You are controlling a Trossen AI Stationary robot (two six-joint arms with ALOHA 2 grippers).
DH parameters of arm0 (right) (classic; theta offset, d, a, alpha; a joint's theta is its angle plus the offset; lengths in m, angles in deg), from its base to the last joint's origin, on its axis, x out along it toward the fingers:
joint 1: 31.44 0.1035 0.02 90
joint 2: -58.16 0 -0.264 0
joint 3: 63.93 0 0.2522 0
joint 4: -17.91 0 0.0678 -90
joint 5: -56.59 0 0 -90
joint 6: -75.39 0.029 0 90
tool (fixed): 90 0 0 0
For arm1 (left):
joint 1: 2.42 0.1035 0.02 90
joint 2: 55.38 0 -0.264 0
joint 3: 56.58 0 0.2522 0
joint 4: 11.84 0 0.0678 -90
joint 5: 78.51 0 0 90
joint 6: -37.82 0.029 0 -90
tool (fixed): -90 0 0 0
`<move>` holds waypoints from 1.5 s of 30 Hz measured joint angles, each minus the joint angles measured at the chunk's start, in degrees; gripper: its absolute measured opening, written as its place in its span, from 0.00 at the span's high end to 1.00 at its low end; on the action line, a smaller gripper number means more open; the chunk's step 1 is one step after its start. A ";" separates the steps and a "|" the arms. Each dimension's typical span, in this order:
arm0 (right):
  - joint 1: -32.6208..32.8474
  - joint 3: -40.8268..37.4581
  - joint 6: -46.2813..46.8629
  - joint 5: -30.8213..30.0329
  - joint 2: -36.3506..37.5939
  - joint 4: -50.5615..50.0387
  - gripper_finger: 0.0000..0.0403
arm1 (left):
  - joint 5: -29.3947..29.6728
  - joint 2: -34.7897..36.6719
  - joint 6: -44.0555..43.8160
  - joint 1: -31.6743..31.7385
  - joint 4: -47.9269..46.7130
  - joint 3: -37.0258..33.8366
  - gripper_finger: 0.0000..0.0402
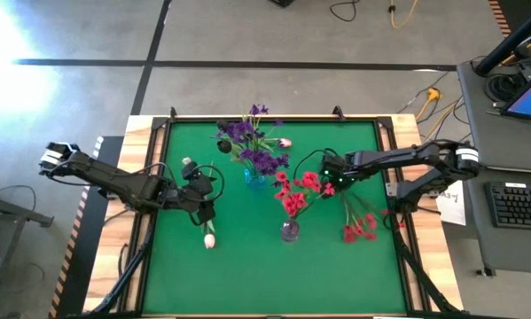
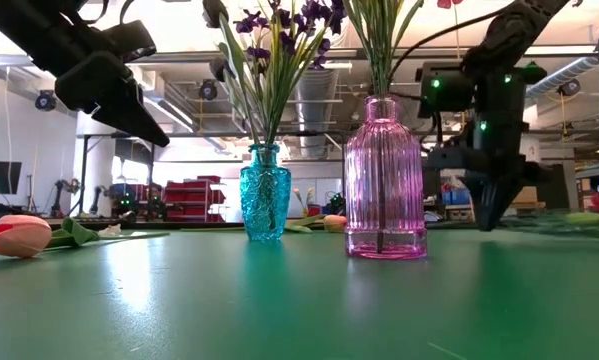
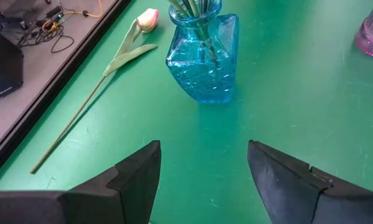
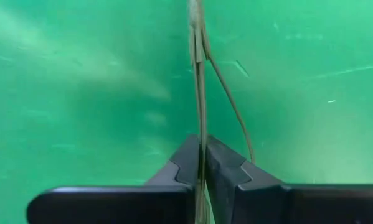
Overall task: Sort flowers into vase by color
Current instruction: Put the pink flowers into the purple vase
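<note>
Right wrist view: a thin stem (image 4: 200, 93) runs straight out ahead between the fingers, and the right gripper (image 4: 205, 163) is clamped shut on it. From above, that is the loose red flower (image 1: 358, 226) lying on the green mat, blossoms toward the near edge, stem end up at the gripper. The pink vase (image 1: 289, 230) of reds sits just left of it. Left gripper (image 3: 202, 165) hovers open near the blue vase (image 3: 203, 59), a tulip (image 1: 209, 237) beside it.

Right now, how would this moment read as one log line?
right gripper: shut on red flower stem | left gripper: open, idle near blue vase
</note>
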 joint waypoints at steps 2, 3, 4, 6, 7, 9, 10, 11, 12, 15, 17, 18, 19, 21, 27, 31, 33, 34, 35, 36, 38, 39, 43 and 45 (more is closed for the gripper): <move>0.00 0.00 -0.07 0.00 1.54 -0.04 0.97 | 0.00 0.00 0.00 0.00 0.01 0.00 0.43; 0.00 0.04 -0.15 0.00 2.51 -0.10 0.97 | 0.00 0.00 0.00 0.00 0.02 0.00 0.43; 0.00 0.24 -0.26 0.00 3.54 -0.47 0.97 | 0.00 0.00 0.00 0.00 0.11 0.00 0.43; 0.00 0.79 -0.72 -0.03 6.00 -0.49 0.97 | 0.02 0.00 0.03 0.00 0.07 0.25 0.43; 0.00 1.19 -1.18 -0.20 7.36 -0.47 0.97 | 0.00 -0.04 0.30 -0.02 -0.07 0.76 0.43; 0.02 2.21 -2.04 -1.69 10.05 -0.56 0.97 | 0.00 -0.03 1.30 -0.39 -0.58 2.59 0.43; 0.04 2.77 -2.74 -3.06 11.56 -0.49 0.97 | -0.01 0.05 1.96 -0.72 -1.37 3.79 0.43; 0.04 3.47 -3.14 -4.99 12.96 -0.53 0.97 | -0.02 0.07 2.90 -1.04 -2.39 5.12 0.43; 0.04 4.23 -3.55 -7.33 14.39 -0.52 0.97 | -0.04 0.07 3.89 -1.30 -3.55 6.66 0.43; 0.00 6.50 -5.89 -14.52 18.14 -0.56 0.97 | -0.05 0.14 6.12 -1.79 -7.94 11.74 0.43; 0.02 8.24 -7.98 -18.82 20.10 -0.14 0.97 | 0.05 0.16 7.39 -1.81 -11.69 14.89 0.43; 0.02 9.12 -9.45 -20.81 20.85 0.01 0.97 | 0.27 0.15 7.90 -1.81 -13.59 16.44 0.43; 0.02 10.04 -11.08 -22.57 21.48 0.14 0.97 | 1.18 0.15 8.50 -1.83 -15.18 17.92 0.43; 0.07 12.26 -14.70 -26.24 22.31 0.35 0.97 | 2.73 0.16 10.13 -1.84 -17.07 20.89 0.43; 2.46 19.43 -28.32 -30.10 22.35 4.74 0.97 | 2.95 0.24 15.35 -2.09 -16.28 28.76 0.43; 6.43 25.05 -36.25 -30.52 20.16 5.83 0.97 | 2.97 0.24 17.91 -3.29 -14.52 32.32 0.43; 8.65 28.52 -40.27 -32.83 18.38 5.58 0.97 | 2.74 0.21 21.50 -3.88 -12.35 34.15 0.43; 9.60 30.40 -42.93 -34.30 17.40 5.54 0.97 | 2.44 0.20 23.78 -4.04 -11.37 35.30 0.43; 10.42 32.27 -45.96 -35.46 16.39 5.55 0.97 | 2.00 0.20 26.00 -4.11 -10.44 36.60 0.43; 11.11 34.14 -49.05 -36.37 15.32 5.52 0.97 | 1.01 0.19 28.20 -4.09 -9.59 37.99 0.43; 12.38 37.74 -53.76 -38.48 13.07 5.53 0.97 | 0.16 -0.17 31.78 -3.98 -8.94 40.88 0.43; 12.88 39.41 -55.12 -39.64 11.86 5.54 0.97 | -0.04 -0.44 33.26 -3.98 -8.89 42.27 0.43; 14.25 44.98 -68.12 -41.03 7.80 2.93 0.97 | -0.11 -1.57 37.15 -3.98 -8.97 45.82 0.43; 14.99 46.40 -75.72 -42.34 6.12 1.90 0.97 | -0.17 -1.68 38.46 -3.98 -9.64 46.30 0.43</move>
